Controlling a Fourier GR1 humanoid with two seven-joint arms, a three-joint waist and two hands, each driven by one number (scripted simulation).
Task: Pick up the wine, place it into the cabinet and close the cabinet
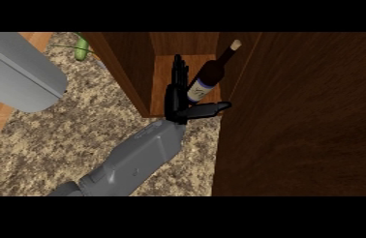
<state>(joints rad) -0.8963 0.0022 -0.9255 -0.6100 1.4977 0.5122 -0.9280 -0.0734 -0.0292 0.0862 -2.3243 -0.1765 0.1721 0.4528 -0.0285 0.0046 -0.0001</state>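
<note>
Cabinet [136,72] stands open on the speckled counter [64,130], its wooden interior facing the view. Its door [293,121] is swung wide and fills the right side, its edge just beside the bottle. Wine bottle [205,80] sits inside the cabinet on the shelf floor, leaning with its neck toward the upper right, cork end near the door. One hand [175,99], which side cannot be told, reaches into the opening: fingers straight along the bottle's left side, thumb spread out beneath its base, not curled round it. Grey appliance [25,77] occupies the counter's left edge. A green object [82,48] lies at the back left.
</note>
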